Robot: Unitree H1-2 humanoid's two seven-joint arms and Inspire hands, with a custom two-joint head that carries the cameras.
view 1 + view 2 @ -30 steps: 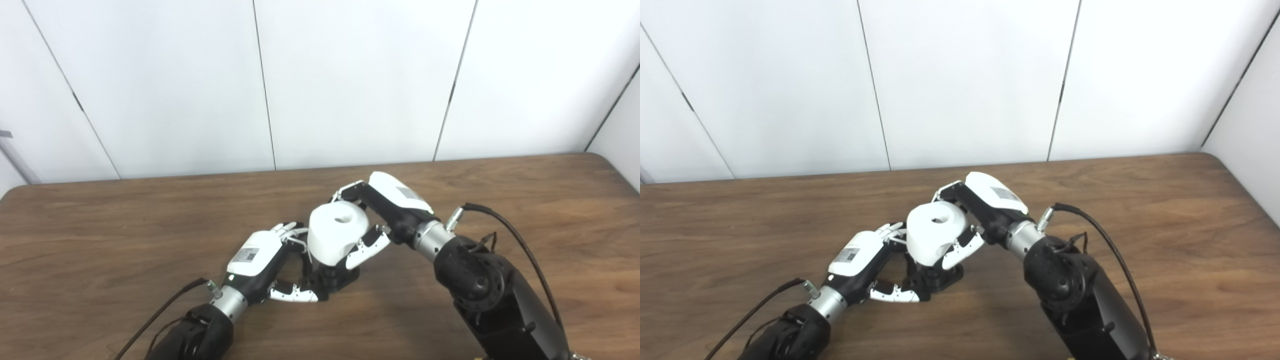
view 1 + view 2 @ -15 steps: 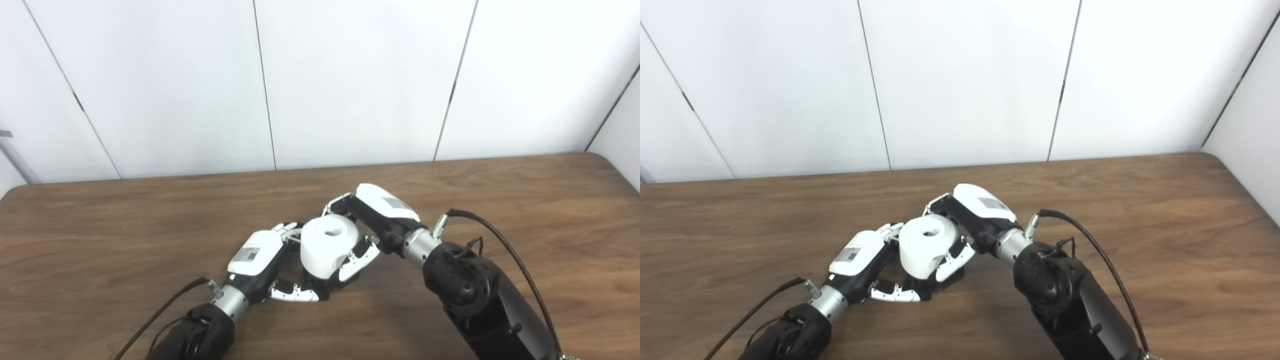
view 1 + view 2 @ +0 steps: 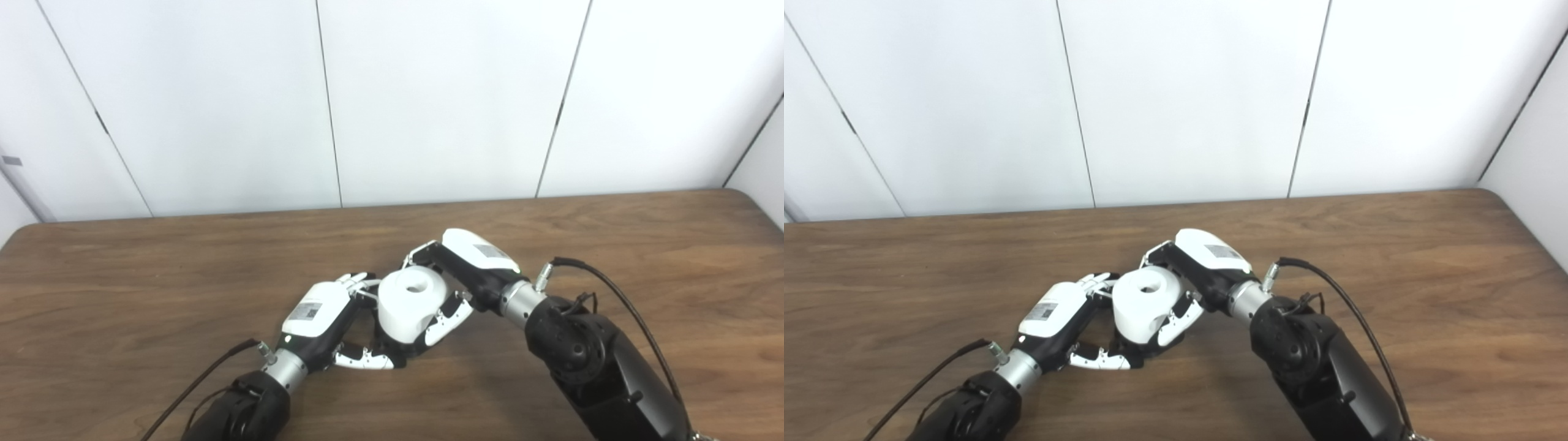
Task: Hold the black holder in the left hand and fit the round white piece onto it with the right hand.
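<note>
Two hands meet just below the centre of the frame. The left hand (image 3: 318,315) is wrapped around the black holder (image 3: 401,354), which rests on the worktop (image 3: 122,294). The right hand (image 3: 468,275) has its fingers closed on the sides of the round white piece (image 3: 407,303), which sits directly over the holder with its hole facing up. That piece looks rigid, smooth and probably light, so gripping its curved wall from opposite sides seems safest against slipping.

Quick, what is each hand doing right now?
Left hand: part open around the black holder.
Right hand: shut on the round white piece.
</note>
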